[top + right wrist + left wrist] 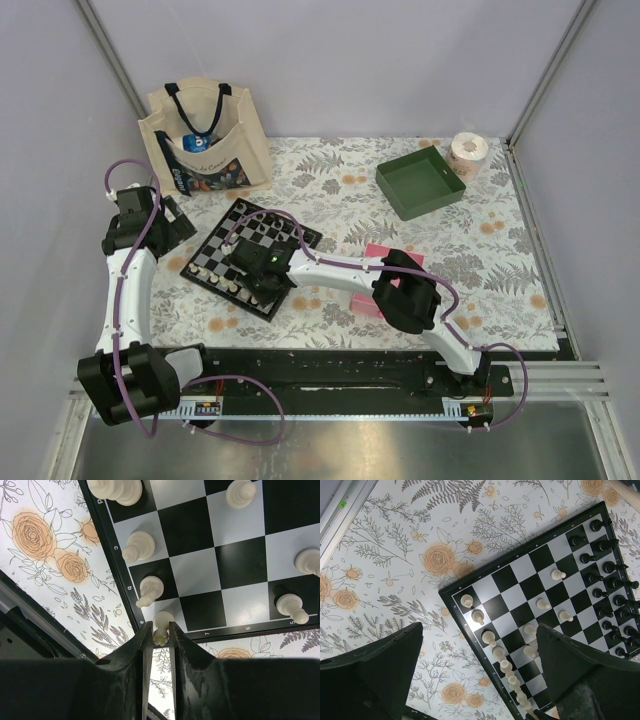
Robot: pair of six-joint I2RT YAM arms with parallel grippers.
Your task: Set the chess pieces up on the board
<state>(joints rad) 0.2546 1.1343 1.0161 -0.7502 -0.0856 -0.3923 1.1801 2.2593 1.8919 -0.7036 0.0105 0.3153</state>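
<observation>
Left pincer (479, 630): jaws apart, holding nothing, hovering above the bench (395, 555) at the board's left corner.

Board (516, 578): flat on the bench. Cream pieces (498, 653) line its near edge and several stand loose mid-board. Black pieces (610, 567) fill the far side.

Right pincer (160, 630): clamped on a cream piece (162, 620) over the corner square at file a. Whether its base touches cannot be told.

Risks, as judged:
- The square lies against the rim, so a skewed release may tip the piece onto the bench.
- The neighbour (150, 590) stands just beside one finger, so a sideways withdrawal may topple it.
</observation>
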